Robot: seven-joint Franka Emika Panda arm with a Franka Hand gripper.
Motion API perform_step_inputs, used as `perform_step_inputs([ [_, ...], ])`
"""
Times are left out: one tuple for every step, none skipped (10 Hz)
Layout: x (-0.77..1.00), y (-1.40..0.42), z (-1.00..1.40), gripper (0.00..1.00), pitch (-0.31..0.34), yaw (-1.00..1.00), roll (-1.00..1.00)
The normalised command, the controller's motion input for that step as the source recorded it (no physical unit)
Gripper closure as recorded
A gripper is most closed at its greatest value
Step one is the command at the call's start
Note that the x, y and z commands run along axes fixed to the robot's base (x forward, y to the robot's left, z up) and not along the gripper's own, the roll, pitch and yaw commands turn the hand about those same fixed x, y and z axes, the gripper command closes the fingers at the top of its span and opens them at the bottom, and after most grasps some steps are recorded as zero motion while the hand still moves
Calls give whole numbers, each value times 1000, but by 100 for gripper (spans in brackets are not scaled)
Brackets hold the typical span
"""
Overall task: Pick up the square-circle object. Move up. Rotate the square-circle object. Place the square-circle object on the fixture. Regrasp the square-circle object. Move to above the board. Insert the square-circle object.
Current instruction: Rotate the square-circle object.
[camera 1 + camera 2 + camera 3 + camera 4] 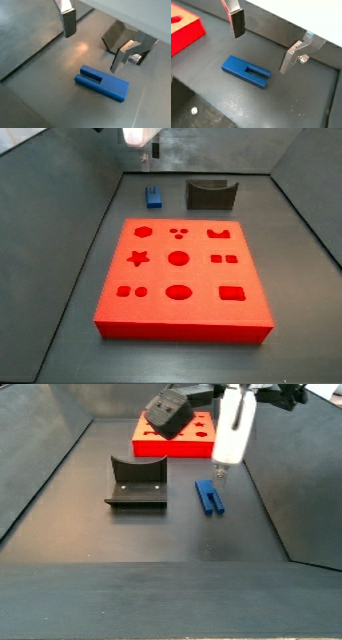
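Square-circle object (pixel 154 197) lies flat on the floor at the far end of the box in a side view, just left of the fixture (pixel 210 194) and beyond the far edge of the board (pixel 181 323). It rests on its broad face with the slot between its two prongs up, so you can likely come straight down and close on its long sides.

Your gripper (pixel 99 37) hangs above it. In both wrist views the two silver fingers stand wide apart with nothing between them, and the piece (pixel 246 71) sits on the floor below the gap. That reads as the approach for the pick, not yet a grasp.

The fixture stands upright, well clear of the piece, its notch free to take it later.

Count: one blue piece, one fixture, one board, one gripper with two fingers. You see nine recess patterns in the board, all empty.
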Motion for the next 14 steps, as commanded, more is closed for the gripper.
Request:
perform_step_inputs([
  [35,0,-43,0,-4,1000,-2],
  [35,0,-43,0,-4,1000,-2],
  [35,0,-42,0,-5,1000,-2],
  [35,0,-42,0,-5,1000,-3],
  [35,0,-42,0,-5,1000,-3],
  [35,0,-42,0,-5,1000,-3],
  [35,0,-41,0,-6,1000,-3],
  [35,0,-41,0,-6,1000,-3],
  [35,0,-40,0,-7,1000,-3],
  [34,0,-40,0,-7,1000,-4],
  [34,0,-40,0,-7,1000,-4],
  [34,-1,-39,0,-8,1000,-4],
  [34,-1,-39,0,-9,1000,-4],
  [34,-1,-39,0,-9,1000,-5],
])
